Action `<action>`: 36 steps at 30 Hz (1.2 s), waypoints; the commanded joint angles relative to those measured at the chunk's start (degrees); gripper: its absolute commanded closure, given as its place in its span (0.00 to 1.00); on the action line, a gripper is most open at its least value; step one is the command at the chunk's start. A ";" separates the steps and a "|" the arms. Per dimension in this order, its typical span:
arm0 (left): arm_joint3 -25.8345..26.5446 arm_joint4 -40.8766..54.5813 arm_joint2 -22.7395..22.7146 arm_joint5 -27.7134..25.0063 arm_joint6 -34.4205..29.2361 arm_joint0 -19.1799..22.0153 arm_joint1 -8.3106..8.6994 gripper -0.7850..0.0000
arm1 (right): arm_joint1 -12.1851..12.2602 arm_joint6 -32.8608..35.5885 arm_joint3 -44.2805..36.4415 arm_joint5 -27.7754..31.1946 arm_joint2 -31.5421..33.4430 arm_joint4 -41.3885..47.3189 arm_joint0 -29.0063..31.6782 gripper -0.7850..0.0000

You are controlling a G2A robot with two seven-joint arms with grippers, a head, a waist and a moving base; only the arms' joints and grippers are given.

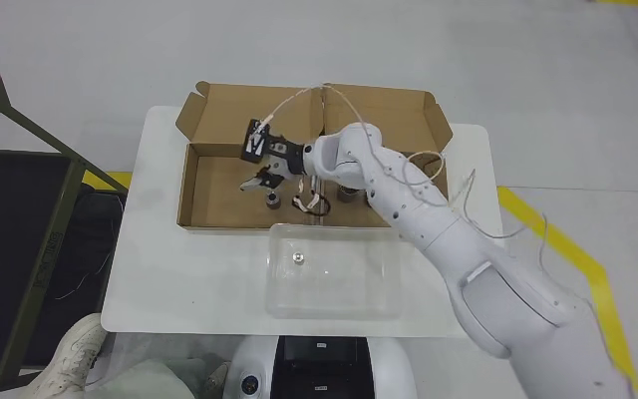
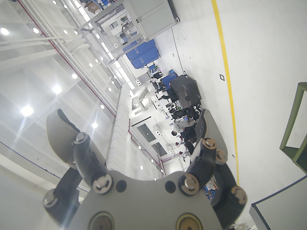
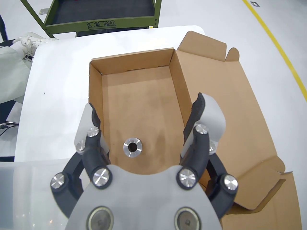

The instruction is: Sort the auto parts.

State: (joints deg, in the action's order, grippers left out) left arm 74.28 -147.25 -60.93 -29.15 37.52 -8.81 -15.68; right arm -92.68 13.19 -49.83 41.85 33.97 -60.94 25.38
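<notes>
Jaws of the right gripper (image 3: pixel 145 106) stand wide apart, holding nothing, with dark, rough-edged pads on pale metal fingers. They hang over the open box, one to each side of the part below and clear of it.

Item: short silver metal bushing (image 3: pixel 132 147), round, machined bright, with a bevelled rim and a dark centre bore. It stands upright on the box floor near the wall that faces the plastic tub.

Container: brown corrugated cardboard box (image 3: pixel 139 96), shallow and rectangular, lid flaps folded outward; its floor shows faint dark smudges. From the top view, two more small parts lie in a second box beside it. One has a shape that is hard to make out. The other (image 1: pixel 346 194) is partly hidden under the arm.

Adjacent: clear rectangular plastic tub (image 1: pixel 334 294), touching or just beside the box's near wall, holding one small metal part (image 1: pixel 296 257), too small to describe.

Support: white counter with rounded corners (image 1: pixel 150 259).

Jaws of the left gripper (image 2: pixel 130 116) are also spread open and empty, pointed off at the room; one pad shows a ribbed face.

Beyond the counter: olive-green metal cart (image 3: pixel 103 13), cut off at the frame edge.
</notes>
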 commanded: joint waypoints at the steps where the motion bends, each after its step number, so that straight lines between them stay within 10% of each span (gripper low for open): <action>1: 0.00 0.00 0.00 0.00 0.00 0.00 0.00 0.00 | 1.74 1.99 -5.20 -0.45 2.37 -1.13 2.59 0.06; 15: 0.00 0.00 0.00 0.00 0.00 0.00 0.00 0.00 | 11.90 15.37 -38.55 3.77 20.96 -8.41 26.85 0.01; 36: 0.00 0.00 0.00 0.00 0.00 0.00 0.00 0.00 | 16.17 18.06 -48.05 13.06 24.36 -12.97 38.94 0.00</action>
State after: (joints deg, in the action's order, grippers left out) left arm 74.28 -147.25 -60.93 -29.15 37.52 -8.81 -15.68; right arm -76.57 31.13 -97.97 54.78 58.55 -73.80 64.21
